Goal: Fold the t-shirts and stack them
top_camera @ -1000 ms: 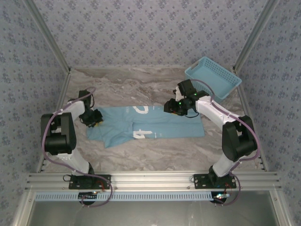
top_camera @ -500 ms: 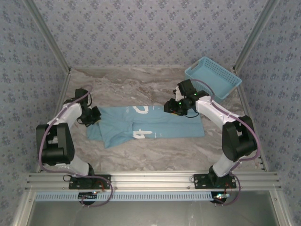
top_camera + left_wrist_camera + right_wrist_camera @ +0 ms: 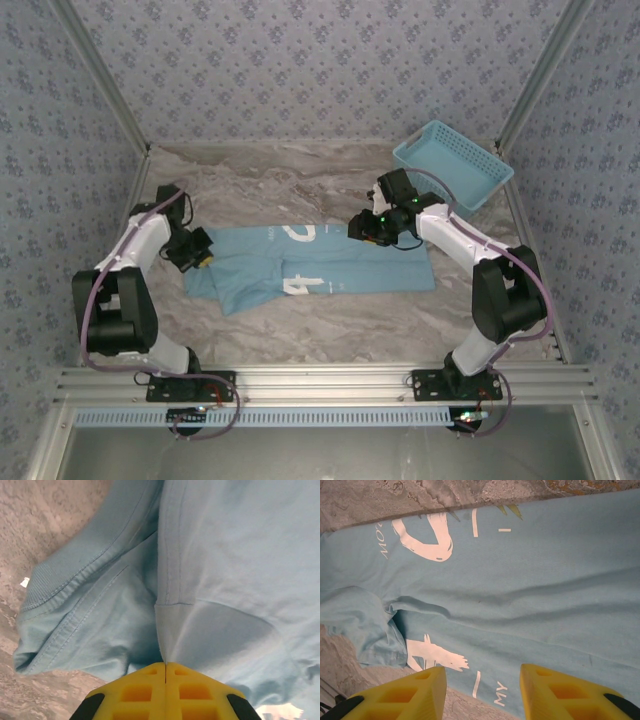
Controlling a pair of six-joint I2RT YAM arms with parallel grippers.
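The marbled worktop carries one sky-blue t-shirt at the centre of the frame, with a blue basket at upper right. The shirt looks partly folded lengthwise, its white lettering broken by the fold and its left end bunched. I judge the folding under way, with nothing stacked yet. The left claw, pressed together, pinches the shirt's left edge. The right claw hangs spread above its upper right part.

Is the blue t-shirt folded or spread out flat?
Partly folded: the t-shirt has one layer doubled over, white lettering split in two, left end bunched.
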